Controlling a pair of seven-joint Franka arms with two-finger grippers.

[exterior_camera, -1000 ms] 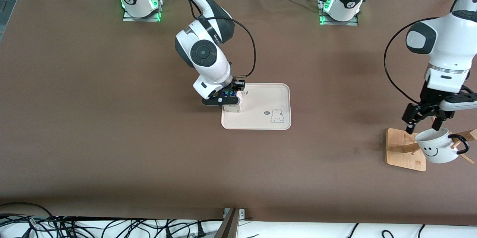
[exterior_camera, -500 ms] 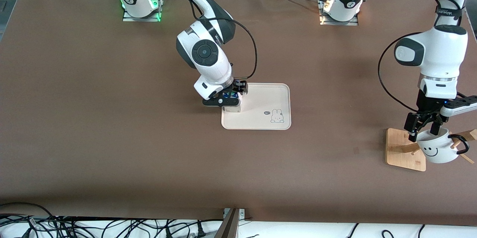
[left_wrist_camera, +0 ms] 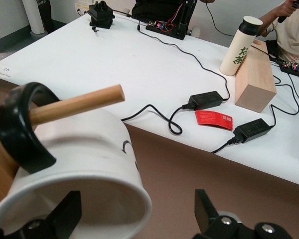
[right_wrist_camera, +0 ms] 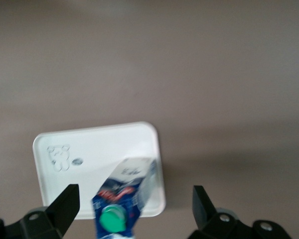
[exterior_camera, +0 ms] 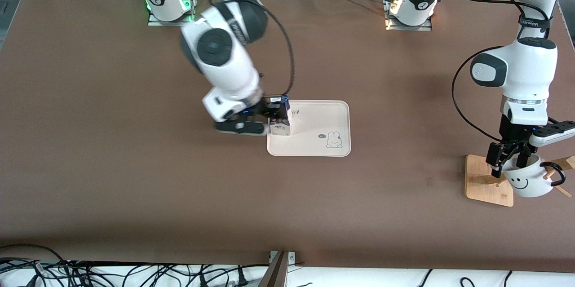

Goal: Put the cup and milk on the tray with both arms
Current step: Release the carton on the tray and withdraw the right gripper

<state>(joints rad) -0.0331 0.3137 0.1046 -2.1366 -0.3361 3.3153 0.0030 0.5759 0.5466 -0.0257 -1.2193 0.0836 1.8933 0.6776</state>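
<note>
- Right gripper (exterior_camera: 269, 118): fingers (right_wrist_camera: 65, 206) spread wide, nothing between them touched; carton stands free below the raised fingertips.
- Milk carton (exterior_camera: 279, 121): upright on tray, at the edge toward the right arm's end of the table; green cap (right_wrist_camera: 112, 219) on top, blue and white print.
- Tray (exterior_camera: 314, 116): flat on table, mid-table; bunny drawing (exterior_camera: 333, 139) at corner nearer the front camera, toward the left arm's end.
- Left gripper (exterior_camera: 510, 157): fingers (left_wrist_camera: 65, 214) open, straddling mug rim, one inside the mouth, one outside; not yet closed on the wall.
- Mug (exterior_camera: 526, 178): tilted, hung by black handle (left_wrist_camera: 20, 124) on a wooden peg (left_wrist_camera: 79, 103); smiley face toward front camera.
- Rack base (exterior_camera: 480, 183): square wood, toward the left arm's end of table, well apart from tray.
- Left wrist view, off table: white bench (left_wrist_camera: 129, 64) with cables, wooden block (left_wrist_camera: 255, 74), white bottle (left_wrist_camera: 240, 46).
</note>
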